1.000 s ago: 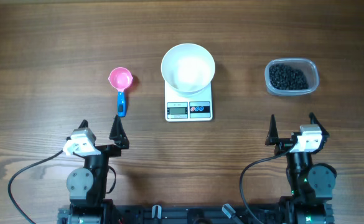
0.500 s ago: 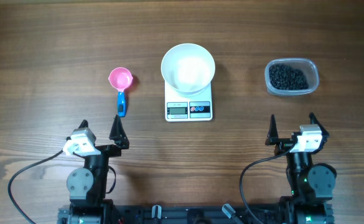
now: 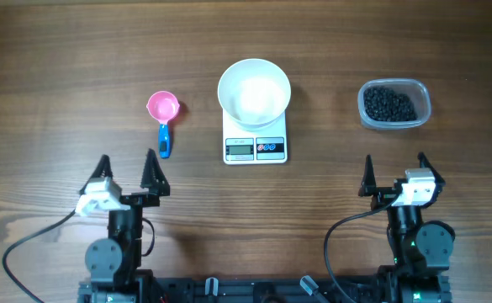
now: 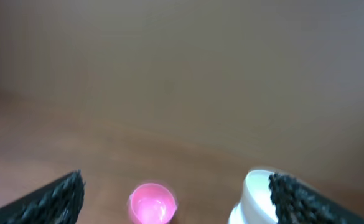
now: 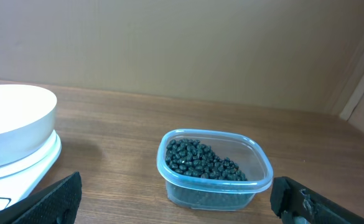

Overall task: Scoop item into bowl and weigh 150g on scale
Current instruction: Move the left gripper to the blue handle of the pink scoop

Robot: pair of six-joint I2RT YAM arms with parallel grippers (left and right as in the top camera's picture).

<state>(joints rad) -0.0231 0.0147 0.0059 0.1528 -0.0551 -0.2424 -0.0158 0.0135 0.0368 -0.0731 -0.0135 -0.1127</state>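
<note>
The white bowl stands empty on the white scale at the table's middle. The item, black beans, fills a clear tub to the right. A pink scoop with a blue handle lies left of the scale. My left gripper is open and empty below the scoop. In the blurred left wrist view the scoop shows between the fingers, the bowl at right. My right gripper is open and empty near the tub of beans.
Brown wooden tabletop all around. The right wrist view shows the bowl and scale at its left edge, and a wall behind the table. Cables trail from both arm bases at the near edge.
My left gripper has shifted a little left and tilted up, still open. The right arm and all objects are unmoved.
</note>
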